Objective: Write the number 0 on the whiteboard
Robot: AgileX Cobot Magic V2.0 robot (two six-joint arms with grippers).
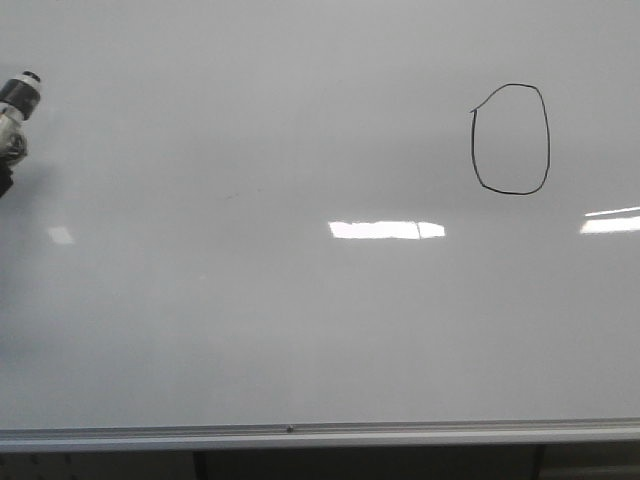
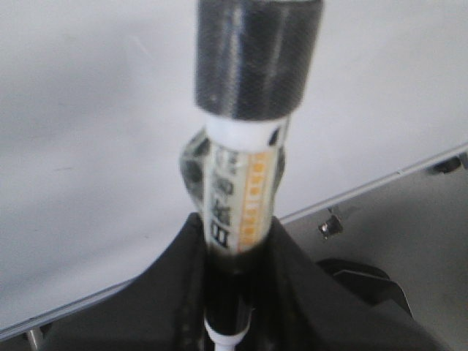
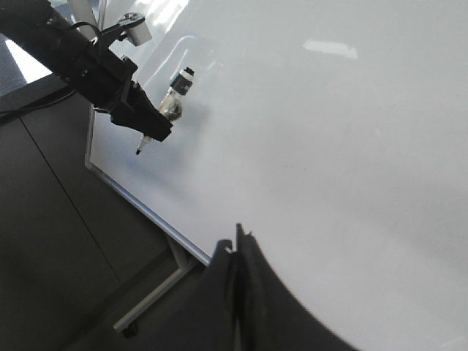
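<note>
Whiteboard: the whiteboard fills almost all of the front view, a glossy pale surface with a silver rail at its lower edge and some bright strips of reflected light.

Number 0: the number 0 is on the right upper part of the board, a thin black closed oval, taller than wide, with a small kink at the upper left. The line looks closed, so I judge the writing itself as finished.

Left gripper: the left gripper is closed tight around a marker, and the dark fingers press the barrel from both sides. The marker carries a black cap end and a label with an orange stripe.

Marker position: in the front view the marker is only at the far left edge, well apart from the oval. From the right wrist view it looks not touching the surface, perhaps so it leaves no extra stroke; the exact gap I cannot tell.

Right gripper: the right gripper has its jaws pressed together with nothing between them. It is beside the board, probably kept out of the way because one arm is enough for writing.

Remaining: little seems left, maybe only parking the left arm.
</note>
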